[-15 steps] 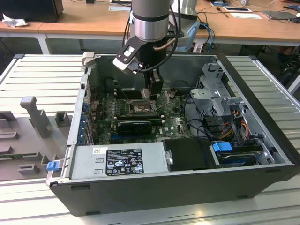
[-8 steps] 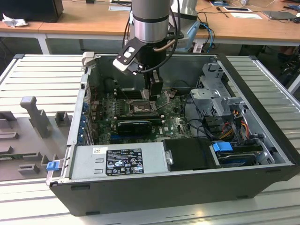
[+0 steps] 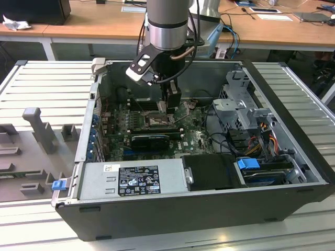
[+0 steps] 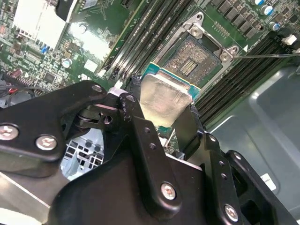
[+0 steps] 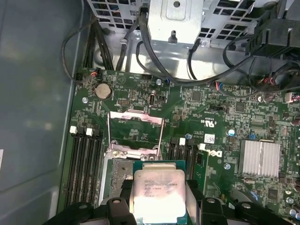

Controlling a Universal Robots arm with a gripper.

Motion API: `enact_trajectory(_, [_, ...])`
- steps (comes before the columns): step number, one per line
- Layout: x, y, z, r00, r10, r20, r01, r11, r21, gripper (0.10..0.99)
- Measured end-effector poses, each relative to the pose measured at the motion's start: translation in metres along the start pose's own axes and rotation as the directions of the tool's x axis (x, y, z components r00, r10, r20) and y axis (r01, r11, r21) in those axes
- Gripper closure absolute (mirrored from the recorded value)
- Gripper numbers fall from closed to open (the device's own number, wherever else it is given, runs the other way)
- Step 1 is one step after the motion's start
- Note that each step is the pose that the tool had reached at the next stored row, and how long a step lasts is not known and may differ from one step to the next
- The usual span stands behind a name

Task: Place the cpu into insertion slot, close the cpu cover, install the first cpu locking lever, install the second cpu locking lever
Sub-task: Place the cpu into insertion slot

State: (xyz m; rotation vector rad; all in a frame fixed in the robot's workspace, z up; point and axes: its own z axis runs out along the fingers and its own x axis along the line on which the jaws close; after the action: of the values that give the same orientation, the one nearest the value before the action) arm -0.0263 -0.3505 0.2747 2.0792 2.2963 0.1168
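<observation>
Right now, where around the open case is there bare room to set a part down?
Bare ribbed table on the exterior view's right of the case. The exterior view's left holds grey fixtures. Inside is crowded: cables, drive cage, the cpu held near the insertion slot.

**Arm (image 3: 166, 21), wrist segment, exterior view:** a silver-grey cylinder with a darker grey band. Black cables (image 3: 196, 29) and one copper-coloured loop (image 3: 183, 52) run along its side. A black bracket with a white face (image 3: 140, 68) is mounted under it.

**Claw (image 4: 164, 105), second wrist view:** matte black linked bars and two black fingers (image 4: 140, 126). They are fastened with silver cross-head screws (image 4: 168, 191) and adjoin a brushed metal plate (image 4: 18, 192).
</observation>
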Motion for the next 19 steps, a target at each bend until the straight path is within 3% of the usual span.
enact_trajectory(7, [0.0030,-0.0025,0.0143,0.9983,0.058,0.0060,-0.058,0.9983,0.001,0.557])
enact_trajectory(9, [0.0051,-0.0044,0.0223,0.9965,0.083,0.0092,-0.083,0.9966,0.001,0.557])
enact_trajectory(13, [0.0197,-0.0043,0.0331,0.9961,0.088,0.0095,-0.088,0.9961,0.001,0.557])
enact_trajectory(19, [0.0217,-0.0193,0.0421,0.9961,0.088,0.0083,-0.088,0.9961,0.001,0.557])
